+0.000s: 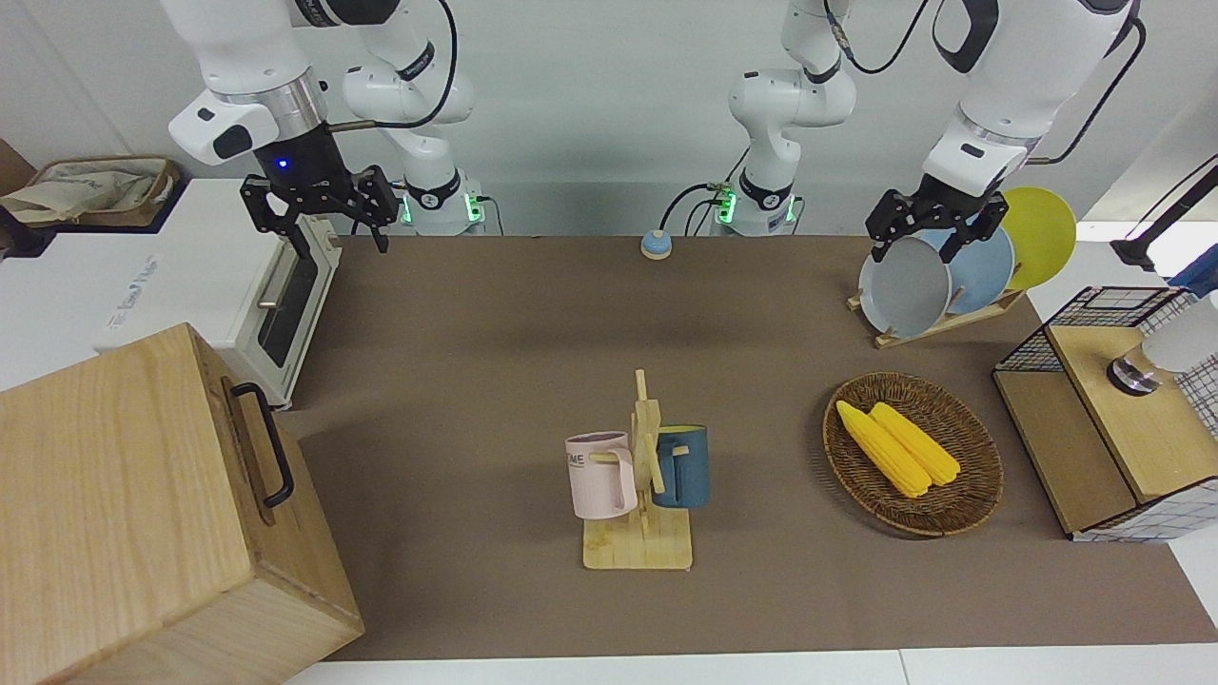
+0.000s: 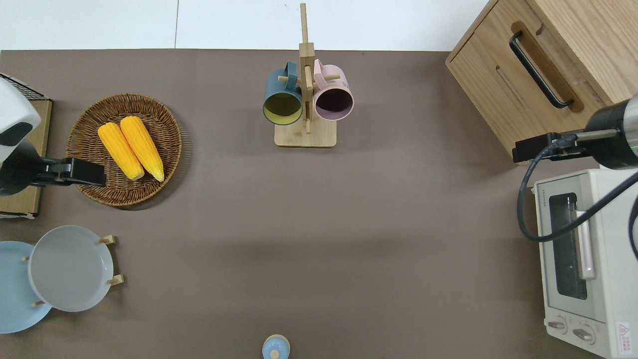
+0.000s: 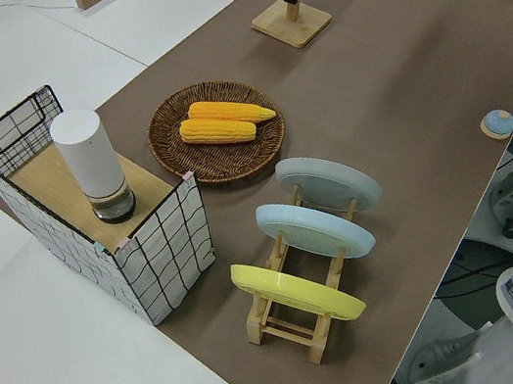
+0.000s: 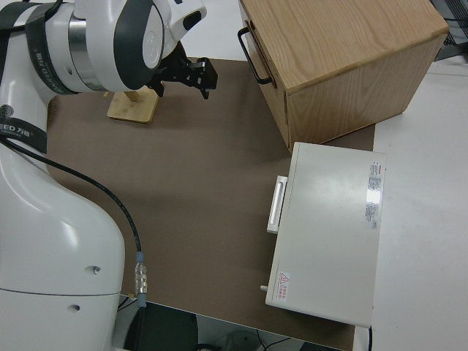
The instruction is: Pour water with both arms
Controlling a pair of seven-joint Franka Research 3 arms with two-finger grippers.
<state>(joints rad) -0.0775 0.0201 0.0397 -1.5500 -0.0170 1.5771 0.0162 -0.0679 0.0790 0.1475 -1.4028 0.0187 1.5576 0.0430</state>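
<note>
A wide bare stretch of the brown mat point(image 2: 319, 224) fills the middle of the overhead frame, with objects pushed out to its borders. At top centre stands the wooden mug tree point(image 2: 305, 99), carrying a dark blue mug point(image 2: 282, 97) and a pink mug point(image 2: 333, 95) side by side; in the front view it sits at lower centre. At upper right of the overhead frame is the wooden cabinet point(image 2: 543, 60), and under it at lower right the white toaster oven point(image 2: 588, 259). Down the left edge come the wicker basket point(image 2: 89, 144) holding two corn cobs point(image 2: 130, 148), then the plate rack point(image 1: 937, 319) with grey, blue and yellow plates at lower left. A small blue knob-like item point(image 2: 275, 347) lies at bottom centre. The right gripper point(image 1: 319, 205) hangs at upper left of the front view, over the gap between cabinet and oven at the mat's edge, fingers spread wide and holding nothing. The left gripper point(image 1: 937, 224) hangs at upper right of the front view, over the basket's rim in the overhead view, fingers likewise parted and empty, touching nothing.
</note>
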